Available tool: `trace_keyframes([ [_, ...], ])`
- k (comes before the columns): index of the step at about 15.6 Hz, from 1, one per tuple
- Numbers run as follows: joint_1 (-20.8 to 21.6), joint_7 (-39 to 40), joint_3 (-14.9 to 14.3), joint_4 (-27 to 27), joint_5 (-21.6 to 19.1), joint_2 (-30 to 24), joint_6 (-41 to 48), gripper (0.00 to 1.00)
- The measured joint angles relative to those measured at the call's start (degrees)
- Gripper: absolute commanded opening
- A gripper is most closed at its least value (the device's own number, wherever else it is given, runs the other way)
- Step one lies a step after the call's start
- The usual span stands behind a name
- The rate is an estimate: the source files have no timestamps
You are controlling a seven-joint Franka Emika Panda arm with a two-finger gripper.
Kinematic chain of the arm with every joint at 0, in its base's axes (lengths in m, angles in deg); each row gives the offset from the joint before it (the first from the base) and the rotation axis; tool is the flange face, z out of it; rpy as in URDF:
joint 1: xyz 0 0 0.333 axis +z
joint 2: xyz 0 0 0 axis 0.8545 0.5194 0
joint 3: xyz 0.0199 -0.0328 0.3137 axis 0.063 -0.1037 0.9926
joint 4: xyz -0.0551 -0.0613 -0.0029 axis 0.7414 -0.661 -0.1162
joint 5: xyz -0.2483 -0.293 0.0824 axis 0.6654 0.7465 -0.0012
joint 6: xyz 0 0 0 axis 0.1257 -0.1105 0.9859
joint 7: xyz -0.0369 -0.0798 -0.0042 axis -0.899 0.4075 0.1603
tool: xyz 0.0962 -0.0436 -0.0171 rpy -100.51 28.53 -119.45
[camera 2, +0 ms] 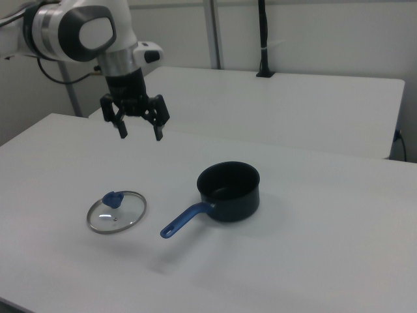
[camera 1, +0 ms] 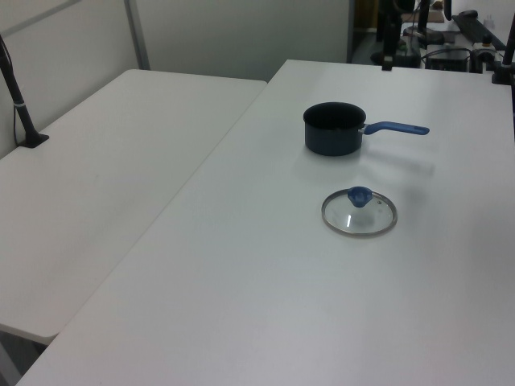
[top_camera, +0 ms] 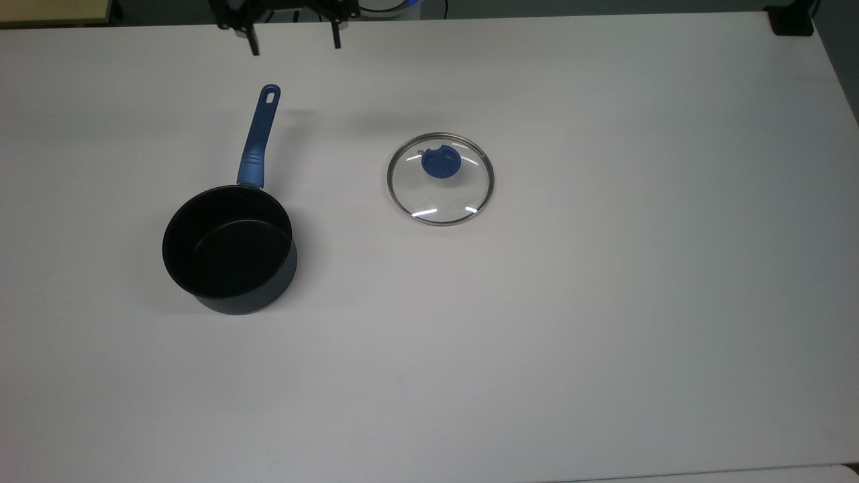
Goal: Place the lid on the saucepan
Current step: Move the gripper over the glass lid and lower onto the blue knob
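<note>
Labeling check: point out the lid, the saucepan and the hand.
lid [top_camera: 440, 194], top view, on the clear glass below the knob.
saucepan [top_camera: 225, 251], top view, on the black inside.
hand [camera 2: 139, 135], right view, midway between the open fingertips.

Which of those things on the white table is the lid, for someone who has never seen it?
On the big white table lie two things. The lid lies flat to the top view's right of the black saucepan, apart from it. It is the clear glass disc with a metal rim and blue knob.
</note>
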Motion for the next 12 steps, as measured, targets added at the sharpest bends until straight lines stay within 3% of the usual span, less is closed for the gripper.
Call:
trace_keyframes([
  [5,0.6,0.4,5.6,4.9,0.0,0.9,0.7,1.00],
  [12,2.2,-10.1,11.2,10.5,0.0,6.7,-8.5,1.00],
])
